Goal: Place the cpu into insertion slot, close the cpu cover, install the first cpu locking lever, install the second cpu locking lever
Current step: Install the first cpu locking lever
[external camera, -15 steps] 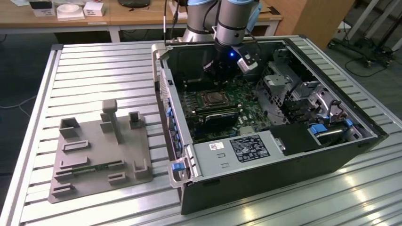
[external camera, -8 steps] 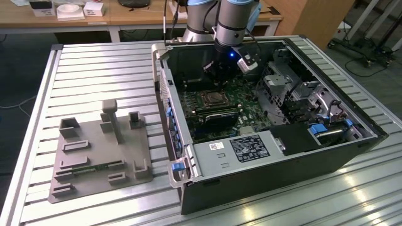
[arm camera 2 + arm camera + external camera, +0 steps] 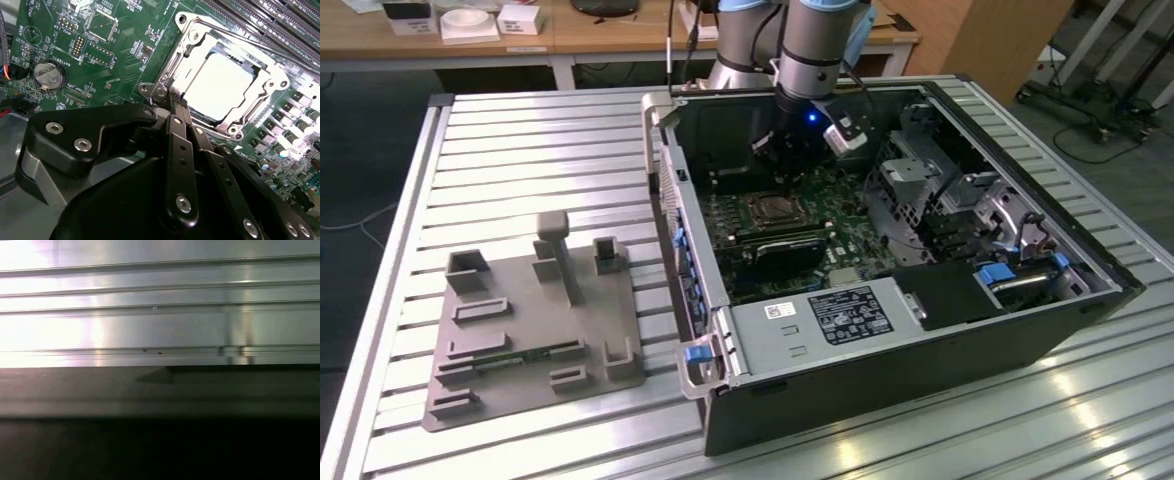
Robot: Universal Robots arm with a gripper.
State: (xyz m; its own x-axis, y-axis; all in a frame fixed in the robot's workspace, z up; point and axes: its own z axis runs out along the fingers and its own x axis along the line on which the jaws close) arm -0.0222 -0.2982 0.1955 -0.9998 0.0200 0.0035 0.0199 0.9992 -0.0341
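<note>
Arm (image 3: pixel 807 40) inside open computer case (image 3: pixel 854 385), pincer (image 3: pixel 781 150) near socket (image 3: pixel 771 210).

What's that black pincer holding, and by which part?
It cannot be told. The black pincer has its tip at a corner of the silver metal cpu cover, which lies closed over the silvery-grey square cpu; any grip there is hidden.

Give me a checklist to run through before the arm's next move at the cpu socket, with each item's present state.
1. The cpu lies flat in the socket: ok.
2. The cpu cover is down, framing the cpu's top: ok.
3. Locking levers latched: cannot tell, as they are hard to make out.
4. The gripper has its tip at the socket's corner in the second wrist view: ok.
5. The computer case has its side open with the arm reaching inside in the exterior view: ok.
</note>
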